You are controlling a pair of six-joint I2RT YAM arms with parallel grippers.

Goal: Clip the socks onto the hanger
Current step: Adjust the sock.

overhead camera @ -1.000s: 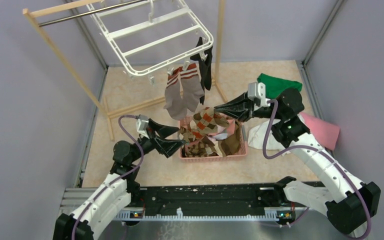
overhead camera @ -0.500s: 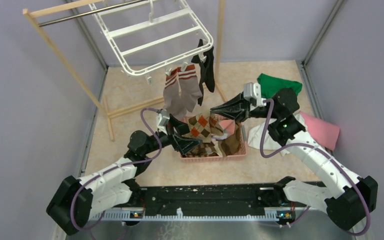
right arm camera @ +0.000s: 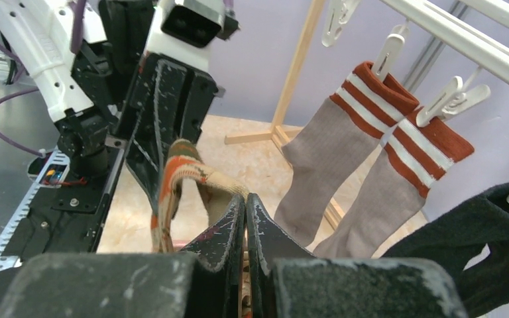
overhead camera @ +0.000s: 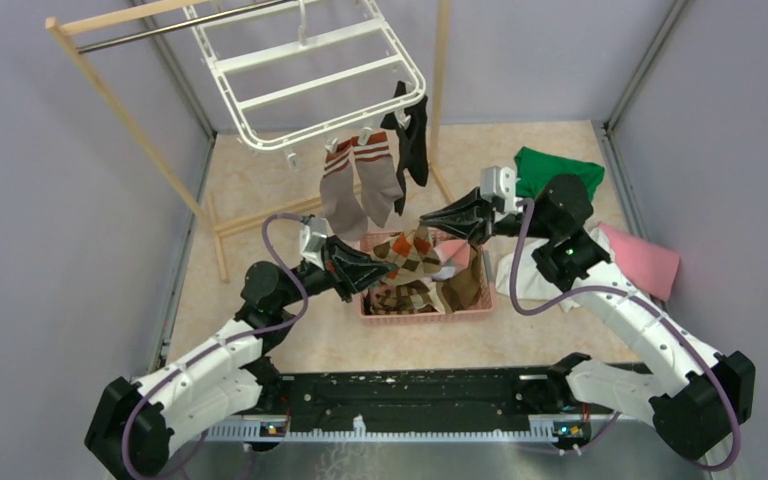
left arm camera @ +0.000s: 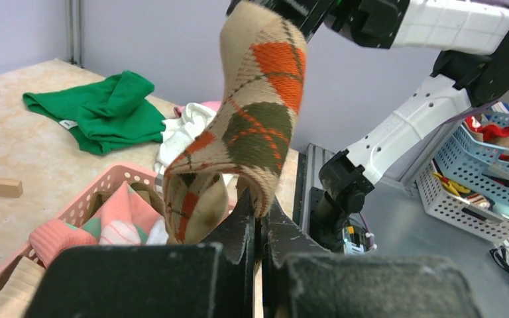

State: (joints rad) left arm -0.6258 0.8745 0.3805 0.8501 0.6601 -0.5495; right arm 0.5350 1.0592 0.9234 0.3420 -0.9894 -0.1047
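Argyle sock (overhead camera: 410,250) arched mid-air; striped pair (overhead camera: 343,195), black sock (overhead camera: 413,145) hang clipped — white hanger (overhead camera: 317,80) tilted.

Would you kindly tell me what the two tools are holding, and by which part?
Both are shut on one argyle sock: the right tool pinches its upper end, the left tool its lower edge, above the pink basket.

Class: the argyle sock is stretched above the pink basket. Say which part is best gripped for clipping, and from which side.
Probably its two ends. The argyle sock hangs as a folded strip: the right pincer pinches the top end, the left pincer grips from below at the edge by its open mouth, leaving a span for a hanger clip.
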